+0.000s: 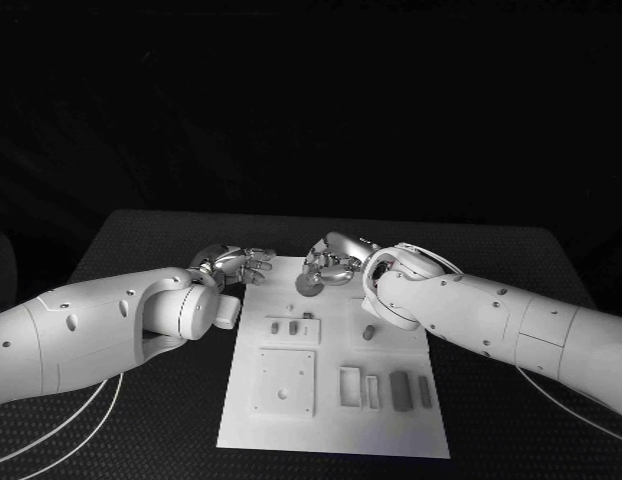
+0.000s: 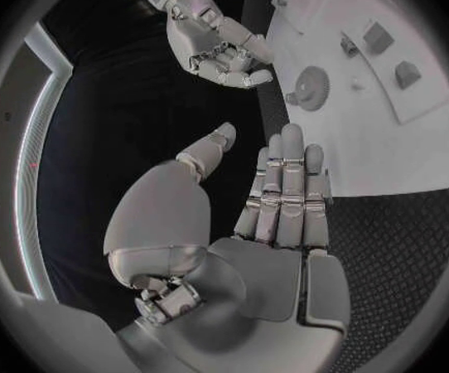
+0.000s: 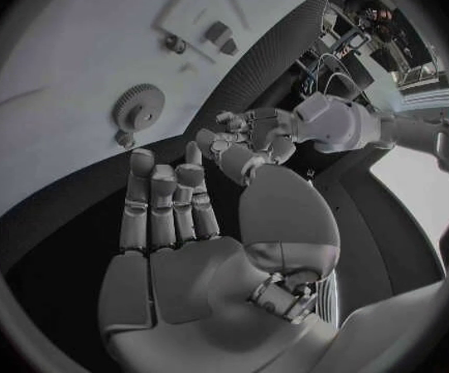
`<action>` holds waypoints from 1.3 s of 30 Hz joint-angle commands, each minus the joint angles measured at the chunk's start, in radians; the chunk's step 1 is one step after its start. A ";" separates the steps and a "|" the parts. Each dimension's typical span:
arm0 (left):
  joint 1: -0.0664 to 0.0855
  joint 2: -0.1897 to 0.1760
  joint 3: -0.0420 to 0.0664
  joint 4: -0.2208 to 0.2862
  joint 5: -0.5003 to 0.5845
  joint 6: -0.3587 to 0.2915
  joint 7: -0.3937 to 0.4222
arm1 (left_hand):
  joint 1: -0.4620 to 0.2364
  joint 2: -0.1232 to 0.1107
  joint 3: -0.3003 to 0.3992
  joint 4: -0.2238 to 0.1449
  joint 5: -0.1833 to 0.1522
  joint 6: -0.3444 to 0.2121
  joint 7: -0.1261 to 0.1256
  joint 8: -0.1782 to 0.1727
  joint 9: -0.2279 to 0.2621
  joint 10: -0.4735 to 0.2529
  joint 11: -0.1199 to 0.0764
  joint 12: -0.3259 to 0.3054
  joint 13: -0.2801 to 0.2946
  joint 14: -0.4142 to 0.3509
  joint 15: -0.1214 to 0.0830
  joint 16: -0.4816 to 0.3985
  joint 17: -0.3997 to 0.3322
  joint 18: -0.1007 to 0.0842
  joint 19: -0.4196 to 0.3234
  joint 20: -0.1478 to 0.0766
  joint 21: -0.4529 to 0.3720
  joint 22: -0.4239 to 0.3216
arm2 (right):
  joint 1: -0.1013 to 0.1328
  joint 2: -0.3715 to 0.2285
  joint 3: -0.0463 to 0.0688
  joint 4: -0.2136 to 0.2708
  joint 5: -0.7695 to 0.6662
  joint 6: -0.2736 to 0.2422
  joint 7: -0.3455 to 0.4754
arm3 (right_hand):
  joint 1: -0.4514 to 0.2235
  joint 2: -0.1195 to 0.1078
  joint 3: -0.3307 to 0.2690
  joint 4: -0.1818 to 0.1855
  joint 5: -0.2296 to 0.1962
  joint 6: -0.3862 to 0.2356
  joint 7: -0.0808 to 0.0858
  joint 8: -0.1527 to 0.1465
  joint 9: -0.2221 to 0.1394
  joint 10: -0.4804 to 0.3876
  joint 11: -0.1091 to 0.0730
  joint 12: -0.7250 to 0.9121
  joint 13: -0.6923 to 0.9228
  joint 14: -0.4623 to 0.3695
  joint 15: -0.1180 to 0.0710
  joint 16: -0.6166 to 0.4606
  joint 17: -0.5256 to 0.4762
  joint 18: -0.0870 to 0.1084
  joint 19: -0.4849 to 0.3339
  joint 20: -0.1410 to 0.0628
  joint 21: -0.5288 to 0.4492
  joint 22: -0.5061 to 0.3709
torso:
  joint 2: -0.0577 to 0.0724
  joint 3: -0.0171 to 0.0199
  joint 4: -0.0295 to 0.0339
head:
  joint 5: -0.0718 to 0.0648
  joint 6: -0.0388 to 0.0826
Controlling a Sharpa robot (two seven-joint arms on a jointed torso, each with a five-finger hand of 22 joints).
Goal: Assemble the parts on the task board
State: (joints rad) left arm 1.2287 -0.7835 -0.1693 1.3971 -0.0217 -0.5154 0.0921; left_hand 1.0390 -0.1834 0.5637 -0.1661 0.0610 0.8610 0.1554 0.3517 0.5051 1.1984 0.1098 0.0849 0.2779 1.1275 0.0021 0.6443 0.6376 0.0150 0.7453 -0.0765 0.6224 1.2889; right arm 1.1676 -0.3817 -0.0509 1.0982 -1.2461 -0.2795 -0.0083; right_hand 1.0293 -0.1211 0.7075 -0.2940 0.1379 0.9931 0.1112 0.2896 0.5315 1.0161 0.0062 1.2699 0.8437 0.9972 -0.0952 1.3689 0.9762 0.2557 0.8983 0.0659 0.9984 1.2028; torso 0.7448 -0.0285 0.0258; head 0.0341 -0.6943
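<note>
No text, label, brand, number or sign can be read on the task board [image 1: 333,420], on its parts, or on either arm.

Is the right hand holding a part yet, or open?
Open. The right hand has its fingers partly curled and close together, palm bare; the gear lies flat on the task board beyond the fingertips, untouched.
</note>
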 commanded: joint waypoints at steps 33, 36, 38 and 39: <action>0.001 0.010 0.001 -0.013 0.011 0.034 0.072 | 0.012 0.030 -0.010 -0.033 -0.003 0.012 0.000 0.014 -0.010 0.010 -0.008 0.021 -0.010 -0.005 0.002 -0.026 0.014 -0.015 -0.007 -0.015 -0.010 0.011 | 0.002 0.051 -0.097 -0.057 -0.431 0.139 0.185 | 0.121 0.012 0.149 0.006 -0.085 -0.088 -0.046 -0.037 -0.046 -0.151 -0.019 0.044 0.034 -0.141 0.059 0.065 0.012 0.006 -0.110 0.055 -0.006 0.059 | 0.000 -0.0005 0.0011 | 0.009 -0.010; 0.001 0.011 0.001 -0.013 0.012 0.035 0.072 | 0.011 0.030 -0.010 -0.033 -0.003 0.011 0.001 0.014 -0.011 0.009 -0.008 0.021 -0.010 -0.005 0.002 -0.026 0.014 -0.015 -0.007 -0.015 -0.010 0.011 | 0.002 0.052 -0.097 -0.058 -0.437 0.147 0.184 | 0.121 0.013 0.154 0.006 -0.085 -0.090 -0.048 -0.037 -0.047 -0.152 -0.019 0.046 0.034 -0.142 0.060 0.068 0.012 0.006 -0.111 0.055 -0.005 0.060 | 0.000 -0.0002 0.0010 | 0.010 -0.011; 0.001 0.011 0.001 -0.014 0.012 0.032 0.070 | 0.011 0.031 -0.010 -0.033 -0.003 0.010 0.001 0.014 -0.011 0.009 -0.008 0.021 -0.010 -0.005 0.003 -0.027 0.015 -0.015 -0.007 -0.015 -0.010 0.011 | 0.002 0.054 -0.097 -0.060 -0.445 0.155 0.182 | 0.121 0.014 0.157 0.006 -0.085 -0.092 -0.049 -0.037 -0.048 -0.153 -0.019 0.048 0.034 -0.143 0.060 0.069 0.011 0.006 -0.111 0.055 -0.004 0.061 | 0.000 0.0001 0.0015 | 0.010 -0.011; 0.000 0.012 0.001 -0.014 0.012 0.032 0.069 | 0.011 0.031 -0.010 -0.033 -0.003 0.009 0.001 0.014 -0.011 0.009 -0.008 0.021 -0.010 -0.005 0.003 -0.027 0.015 -0.015 -0.007 -0.015 -0.010 0.011 | 0.002 0.055 -0.098 -0.062 -0.451 0.161 0.180 | 0.121 0.015 0.159 0.006 -0.085 -0.091 -0.049 -0.037 -0.048 -0.153 -0.019 0.049 0.034 -0.143 0.060 0.070 0.011 0.006 -0.111 0.055 -0.004 0.062 | 0.000 0.0001 0.0015 | 0.010 -0.011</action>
State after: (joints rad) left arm 1.2286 -0.7744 -0.1693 1.3821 -0.0154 -0.4975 0.1489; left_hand 1.0519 -0.1623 0.5541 -0.1950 0.0611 0.8683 0.1554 0.3631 0.4950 1.2054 0.1027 0.0997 0.2682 1.1275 0.0021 0.6233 0.6514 0.0150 0.7452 -0.0765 0.6187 1.2991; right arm 1.1699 -0.3289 -0.1482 1.0380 -1.6637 -0.1442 0.1614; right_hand 1.1481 -0.1158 0.8584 -0.2884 0.0581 0.9066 0.0623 0.2552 0.4850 0.8682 -0.0109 1.3127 0.8764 0.8620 -0.0353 1.4359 0.9874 0.2557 0.7945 0.1212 0.9906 1.2639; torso 0.7447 -0.0288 0.0273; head 0.0434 -0.7051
